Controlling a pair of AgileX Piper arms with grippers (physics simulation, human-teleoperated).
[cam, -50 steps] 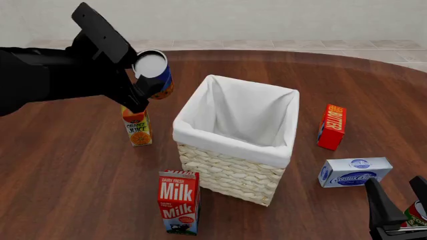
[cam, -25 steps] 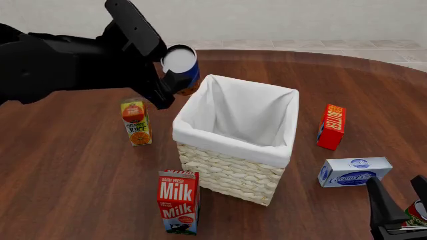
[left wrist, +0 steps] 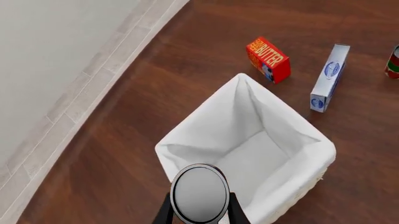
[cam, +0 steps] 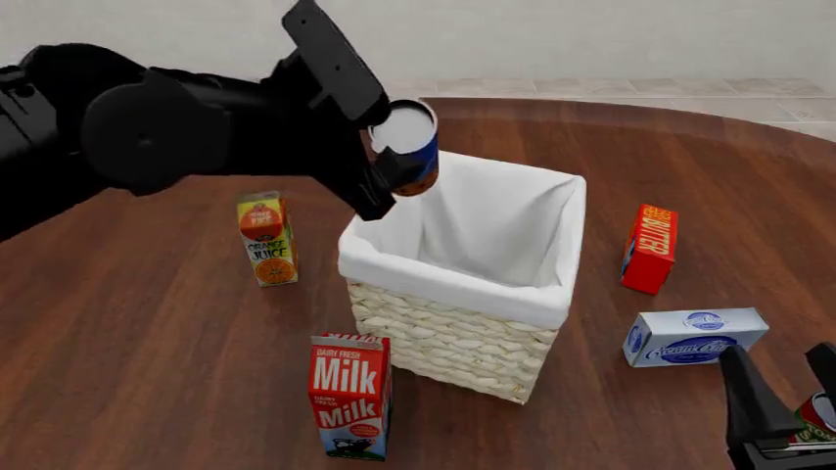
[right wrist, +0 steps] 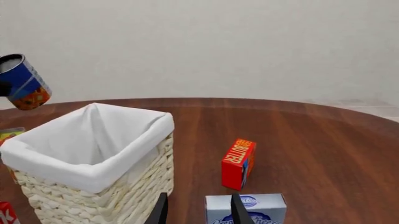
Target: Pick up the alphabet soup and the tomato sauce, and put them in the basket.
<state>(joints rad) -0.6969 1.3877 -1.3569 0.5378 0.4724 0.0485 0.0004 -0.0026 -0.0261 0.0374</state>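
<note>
My left gripper (cam: 387, 155) is shut on the alphabet soup (cam: 407, 147), a blue can with a pale top, held tilted in the air above the far-left corner of the basket (cam: 451, 338). In the left wrist view the alphabet soup's top (left wrist: 199, 193) sits between the fingers, over the basket's white-lined rim (left wrist: 315, 161). The tomato sauce (cam: 819, 416) shows only as a red-and-green sliver at the front view's right edge, beside my open right gripper (cam: 788, 406). From the left wrist the tomato sauce (left wrist: 393, 63) stands past the boxes. Nothing lies between the right gripper's (right wrist: 199, 213) fingers.
An orange juice carton (cam: 266, 238) stands left of the basket and a milk carton (cam: 350, 396) in front of it. A red butter box (cam: 649, 248) and a cream cheese box (cam: 694, 336) lie to its right, near the right gripper.
My left arm has carried the alphabet soup rightward, from above the orange juice carton to over the basket's far-left corner. The right gripper has stayed put.
</note>
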